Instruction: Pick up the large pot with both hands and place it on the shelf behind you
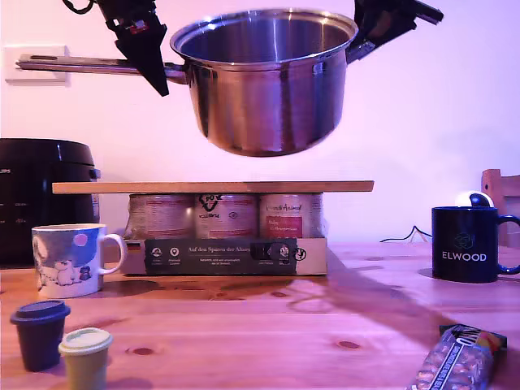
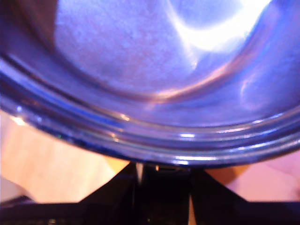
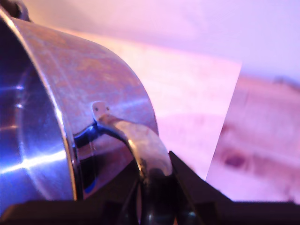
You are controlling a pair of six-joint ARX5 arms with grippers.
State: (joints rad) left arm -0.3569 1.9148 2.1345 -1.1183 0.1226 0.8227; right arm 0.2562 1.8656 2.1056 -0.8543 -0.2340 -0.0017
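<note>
High over the shelf [image 1: 211, 187], the pot [image 1: 264, 89] hangs clear of every support, its base apart from the board with open wall showing between them. The coming move, in my judgement, turns on that vertical relation: the pot lies above the board's right half in the exterior view, so a straight descent would seat it off-centre. The pot's long axis, along its long handle [image 1: 73, 65], runs across the exterior view, parallel to the board's length. The pot is slightly tilted, rim higher toward the exterior view's right. My second hand [image 3: 154, 173] pinches the long handle close to the riveted bracket on the wall. My first hand [image 2: 161, 171] is pressed together just under the rim on the opposite side, at the loop handle [image 1: 357, 49]; the contact itself is hidden. Neither arm is nearer; both carry the load. The pot is polished steel, round-walled, mirror-bright inside with a rolled rim. The shelf is a thin, flat, pale wooden board, wider than the pot, resting on three cans [image 1: 226, 215] in a dark-fronted carton [image 1: 236, 254], its ends overhanging. That support looks narrow; an off-centre landing could tip it. The worktop [image 1: 268, 325] below is knotty reddish pine. Well apart stand a black cooker [image 1: 41, 195], a white mug [image 1: 69, 260] and a dark mug [image 1: 465, 244].
</note>
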